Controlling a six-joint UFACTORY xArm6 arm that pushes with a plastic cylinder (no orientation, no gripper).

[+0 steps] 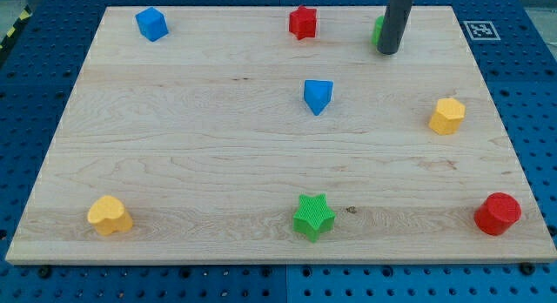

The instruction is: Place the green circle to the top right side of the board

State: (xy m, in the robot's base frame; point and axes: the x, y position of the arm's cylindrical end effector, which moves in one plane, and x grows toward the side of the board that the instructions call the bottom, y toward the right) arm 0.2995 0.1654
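Note:
The green circle (379,30) is near the board's top edge, right of centre. Only a thin green sliver shows, because my rod hides most of it. My tip (389,51) rests on the board at the circle's near side, at its lower edge. The rod rises from there out of the view's top.
On the wooden board (174,146): a blue cube (151,23) top left, a red star (303,22) top centre, a blue triangle (318,96) centre, a yellow hexagon (447,116) right, a red cylinder (498,213) bottom right, a green star (313,217) bottom centre, a yellow heart (110,215) bottom left.

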